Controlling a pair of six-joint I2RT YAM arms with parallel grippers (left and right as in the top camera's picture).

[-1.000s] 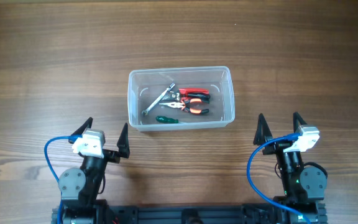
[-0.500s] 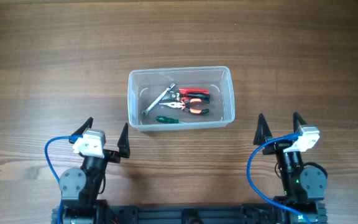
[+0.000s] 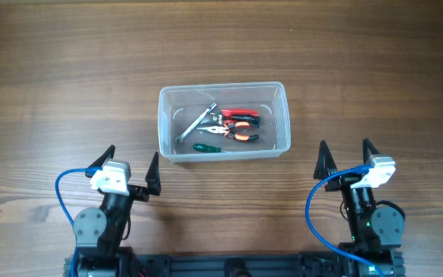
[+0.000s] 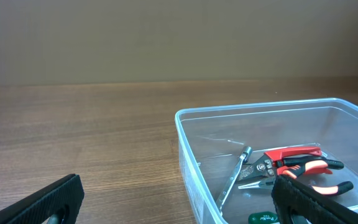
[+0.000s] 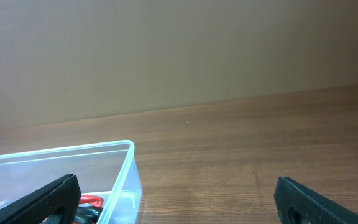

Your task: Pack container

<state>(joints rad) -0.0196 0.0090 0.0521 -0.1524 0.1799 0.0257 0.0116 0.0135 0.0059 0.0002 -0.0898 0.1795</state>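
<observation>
The clear plastic container stands at the middle of the wooden table. Inside lie a silver wrench, red-handled pliers, orange-handled pliers and a green-handled screwdriver. My left gripper is open and empty, near the table's front edge, below the container's left corner. My right gripper is open and empty, to the container's lower right. The left wrist view shows the container, the wrench and the pliers between open jaws. The right wrist view shows the container's corner by its open jaws.
The wooden table stretches all round the container. Blue cables loop beside each arm base at the front edge. A plain beige wall stands behind the table.
</observation>
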